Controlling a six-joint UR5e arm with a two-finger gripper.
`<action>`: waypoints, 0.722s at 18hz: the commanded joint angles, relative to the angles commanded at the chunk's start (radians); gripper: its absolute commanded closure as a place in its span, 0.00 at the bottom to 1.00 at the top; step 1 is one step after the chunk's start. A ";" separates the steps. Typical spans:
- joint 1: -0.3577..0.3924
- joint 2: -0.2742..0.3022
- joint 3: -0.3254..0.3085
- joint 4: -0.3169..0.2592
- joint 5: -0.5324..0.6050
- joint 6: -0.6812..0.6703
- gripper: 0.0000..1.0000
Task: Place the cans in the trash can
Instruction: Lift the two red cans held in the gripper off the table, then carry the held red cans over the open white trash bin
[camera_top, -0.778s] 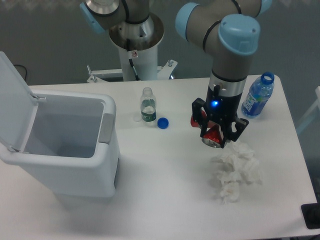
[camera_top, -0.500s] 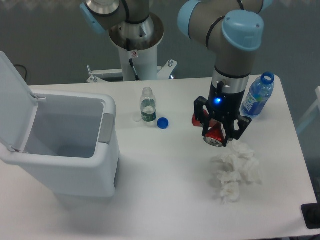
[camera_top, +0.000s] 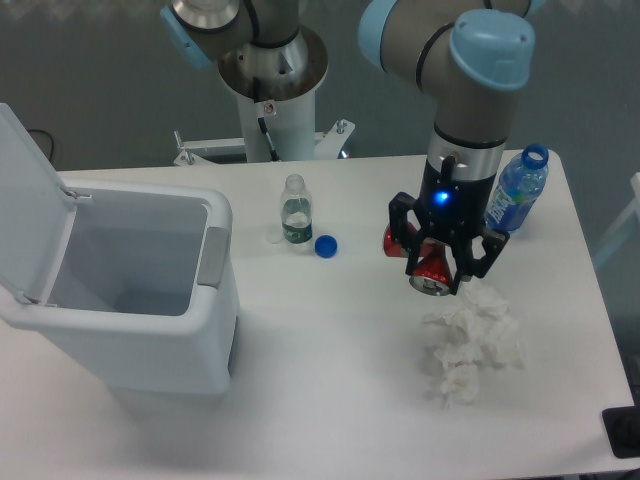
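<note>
My gripper (camera_top: 438, 268) points down at a slant over the table's right half, its black fingers (camera_top: 412, 262) closed on either side of a dented red can (camera_top: 432, 270) whose silver end faces the camera. A second red can (camera_top: 392, 240) peeks out just left of the gripper, partly hidden by a finger. The trash can (camera_top: 215, 300), a large white bin, stands at the left with its lid (camera_top: 25, 200) flipped up and its inside showing no contents.
A crumpled white tissue pile (camera_top: 470, 340) lies just below and right of the gripper. A blue-labelled water bottle (camera_top: 515, 195) stands at the right rear. A small clear bottle (camera_top: 295, 215) and a blue cap (camera_top: 325, 246) sit mid-table.
The arm has shifted slightly right and upward, and the red can between the fingers has moved along with it. Everything else has stayed where it was.
</note>
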 joint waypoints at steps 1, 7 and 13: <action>-0.003 0.012 0.003 0.002 -0.003 -0.043 0.37; -0.015 0.086 0.026 0.006 -0.113 -0.307 0.37; -0.067 0.141 0.018 0.008 -0.132 -0.462 0.37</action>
